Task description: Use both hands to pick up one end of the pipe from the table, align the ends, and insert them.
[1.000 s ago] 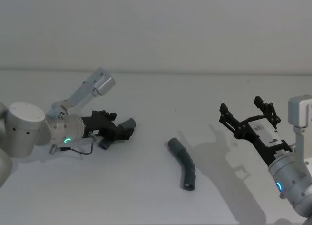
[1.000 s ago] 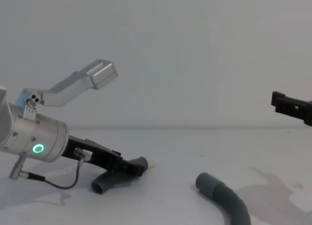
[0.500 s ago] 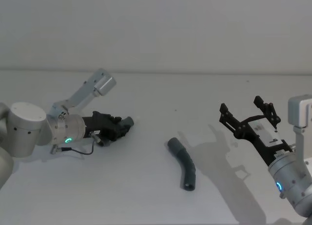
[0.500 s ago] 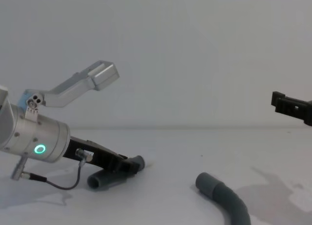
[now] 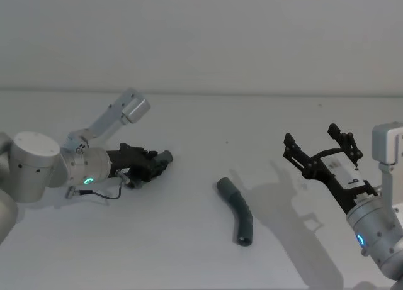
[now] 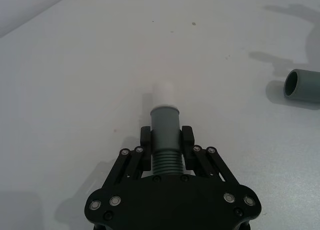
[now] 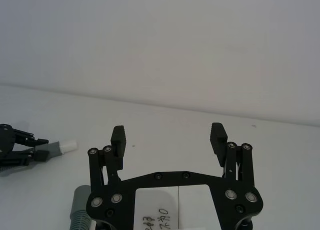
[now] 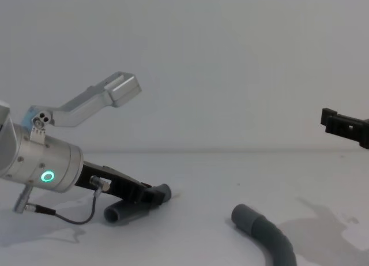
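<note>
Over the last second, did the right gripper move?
No. The right gripper sits open at the same offset right of the longer pipe piece, which lies unmoved on the table.

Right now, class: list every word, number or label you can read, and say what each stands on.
Handwritten marks on the white label on the right hand: slanted and cut off, too unclear to read.
No writing on the short pipe piece in the left hand.

Chest view: longer pipe piece (image 8: 266,231) runs off bottom edge, right gripper (image 8: 345,126) cropped by right edge. Left wrist view: short piece (image 6: 165,119) rear hidden inside left gripper (image 6: 166,140).
</note>
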